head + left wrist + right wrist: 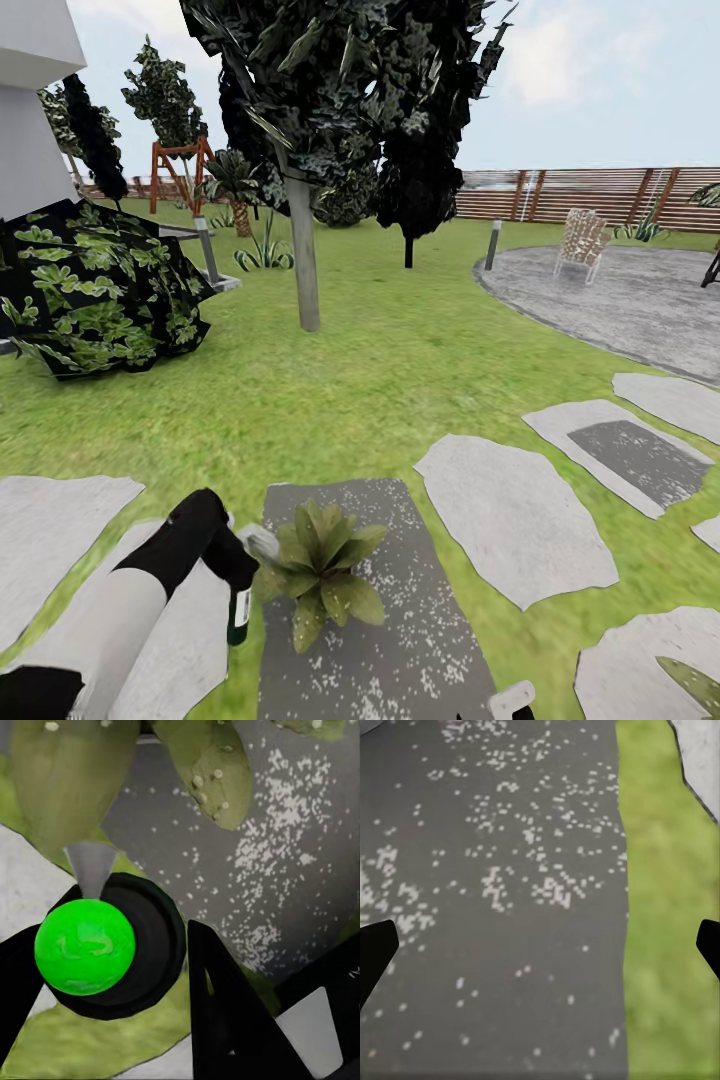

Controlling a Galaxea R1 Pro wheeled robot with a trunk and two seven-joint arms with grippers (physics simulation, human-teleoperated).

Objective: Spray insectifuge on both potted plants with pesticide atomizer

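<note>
Black left fingers (217, 1020) clamp the slim dark atomizer (239, 615) beside a speckled pointed-leaf potted plant (322, 570); right fingers (375, 952) spread wide.

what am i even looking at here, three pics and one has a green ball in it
It's a simulated wheeled robot with two arms, each ending in a two-fingered grasping tool. The wide picture comes from a camera on its head, looking down over a lawn with flat stepping stones. The other two come from cameras near each wrist, looking along the fingers.

In the head view, the left tool holds a slim dark spray bottle, the pesticide atomizer, right beside a small potted plant standing on a dark grey stone dusted with white specks.

The green ball in the left wrist view sits in a round black part between that tool's dark fingers, with the plant's leaves just beyond; what it is I can't tell.

The right wrist view looks down at the speckled stone and grass, its fingertips wide apart, holding nothing.
</note>
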